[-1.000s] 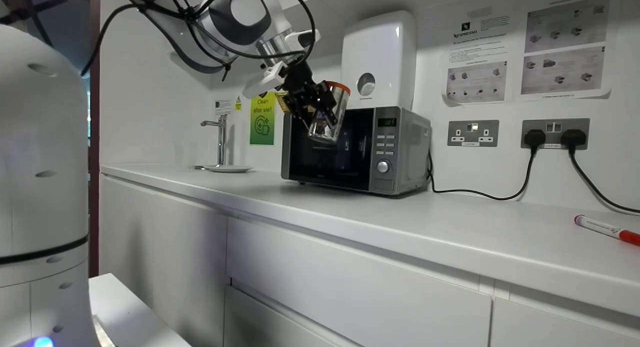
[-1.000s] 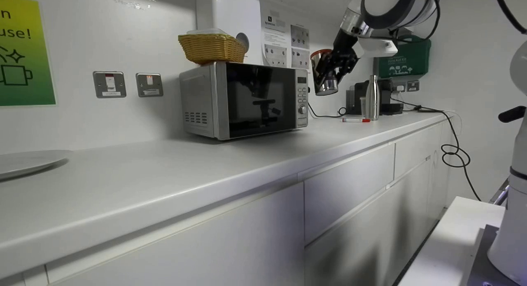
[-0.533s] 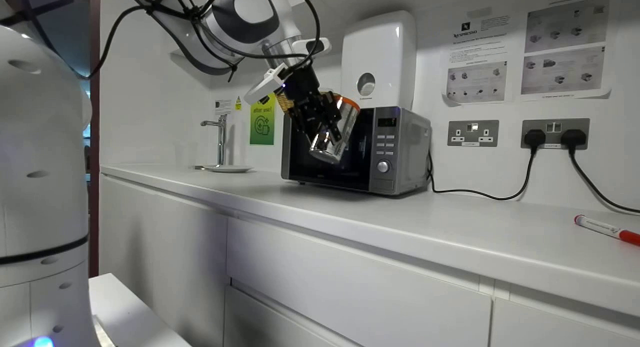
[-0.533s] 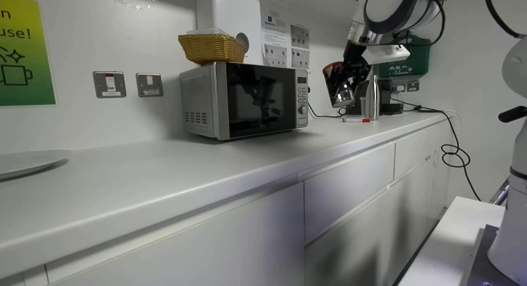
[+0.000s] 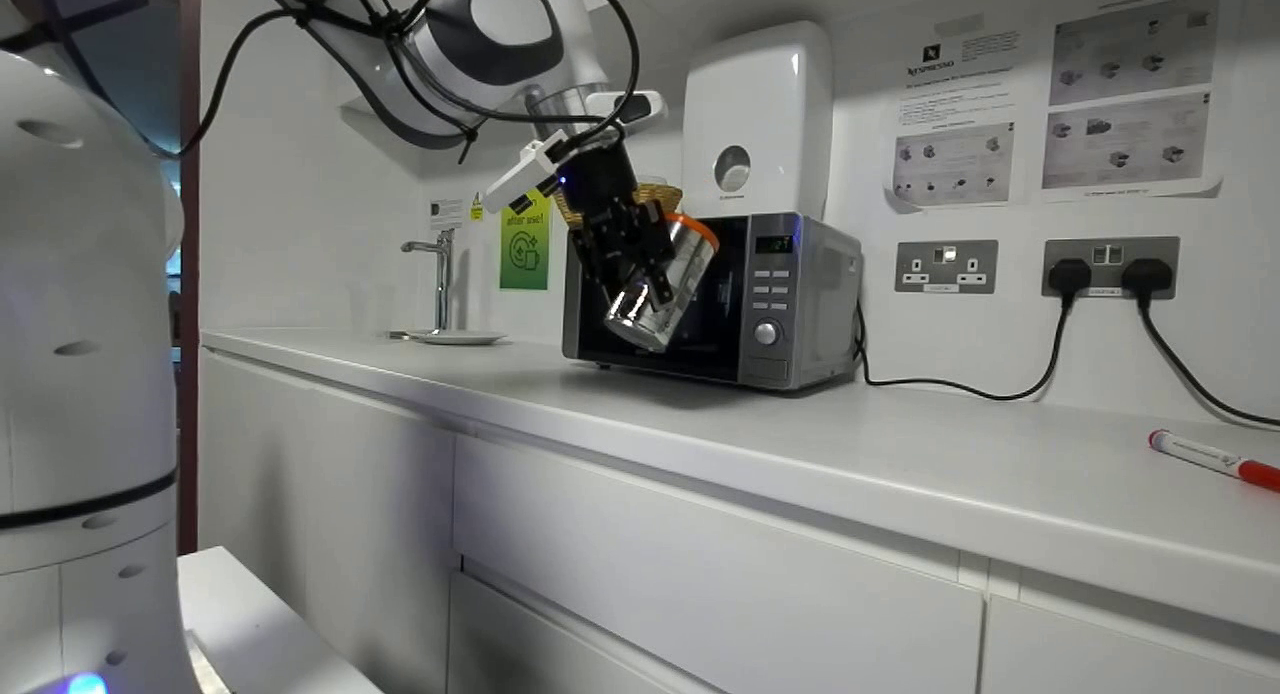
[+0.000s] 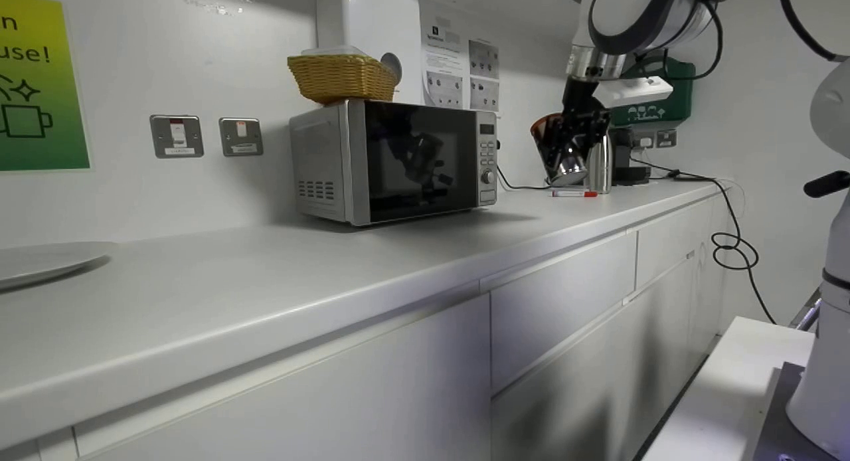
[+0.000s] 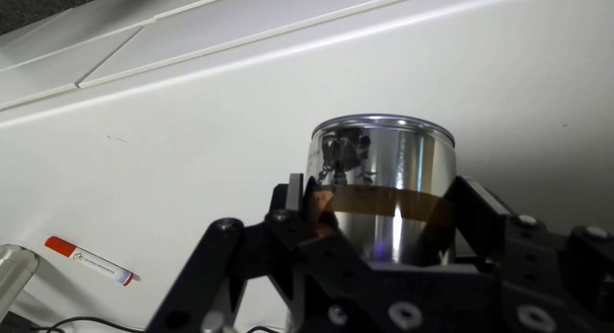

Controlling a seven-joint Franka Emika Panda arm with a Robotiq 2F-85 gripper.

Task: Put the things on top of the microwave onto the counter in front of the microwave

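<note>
Fingers [image 7: 474, 220] grip the can [image 7: 388, 172] above the tabletop [image 7: 192, 170], its placing seemingly yet to do, as is moving the basket [image 6: 342, 77], upper left in an exterior view, off the microwave [image 6: 398, 165].

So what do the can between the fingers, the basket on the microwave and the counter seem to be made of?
The can: likely polished metal; it shows sharp, mirror-like reflections.
The basket: woven tan strands, slight sheen; wicker or plastic imitation, I can't tell.
The counter: smooth white, satin finish, perhaps laminate; a soft highlight runs along its edge.
</note>
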